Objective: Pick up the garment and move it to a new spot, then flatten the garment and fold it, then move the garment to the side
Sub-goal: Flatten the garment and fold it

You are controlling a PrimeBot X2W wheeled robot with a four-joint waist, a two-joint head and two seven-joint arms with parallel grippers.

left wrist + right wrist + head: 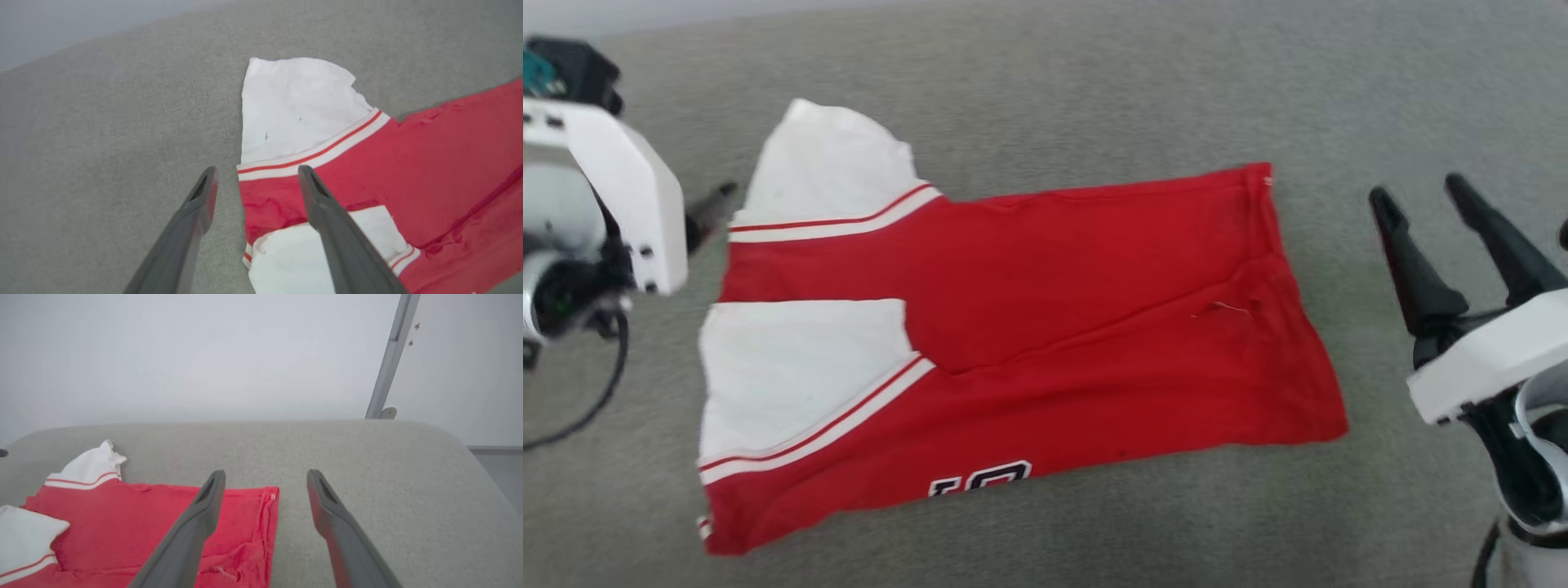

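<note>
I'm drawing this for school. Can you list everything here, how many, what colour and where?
jersey: 1, red with white parts and striped trim, lying in the middle of the table
table: 1, grey, under the jersey
wall: 1, pale, behind the table
post: 1, grey metal, by the wall behind the table
left gripper: 1, dark fingers, open, at the jersey's left edge
right gripper: 1, dark fingers, open, right of the jersey, apart from it

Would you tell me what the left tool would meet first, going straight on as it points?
Probably the garment: the left tool aims at its striped edge. Depth is unclear, so it might touch the grey surface alongside first.
</note>
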